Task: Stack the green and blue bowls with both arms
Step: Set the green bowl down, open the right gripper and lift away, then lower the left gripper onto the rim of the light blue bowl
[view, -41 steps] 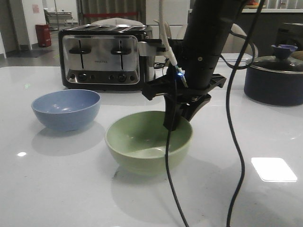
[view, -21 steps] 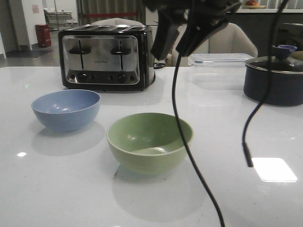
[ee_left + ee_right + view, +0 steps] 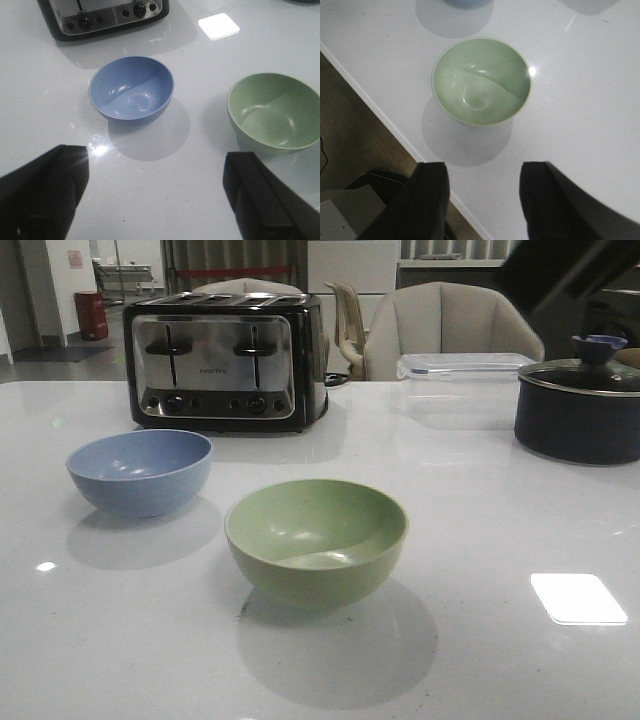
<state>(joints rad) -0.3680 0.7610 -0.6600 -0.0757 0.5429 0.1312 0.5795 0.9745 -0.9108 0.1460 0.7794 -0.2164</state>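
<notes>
Left wrist view: both bowls sat apart, unstacked, on the white desk (image 3: 45, 100).
The left end effector (image 3: 155, 195) gaped empty nearest the dusty blue matte bowl (image 3: 131, 89); the right end effector (image 3: 482, 197), open, hung above the pale sage green matte bowl (image 3: 481, 81).

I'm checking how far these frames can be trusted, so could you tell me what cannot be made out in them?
- Toaster: left wrist view's edge cuts off all but its control strip.
- Blue bowl: right wrist view's edge leaves only a sliver.
- Right gripper: rear of the fingers cut off by that view's edge; the front view shows only a blurred dark arm at its corner.
- Pot: lid hides its contents; front view's edge crops it.
</notes>
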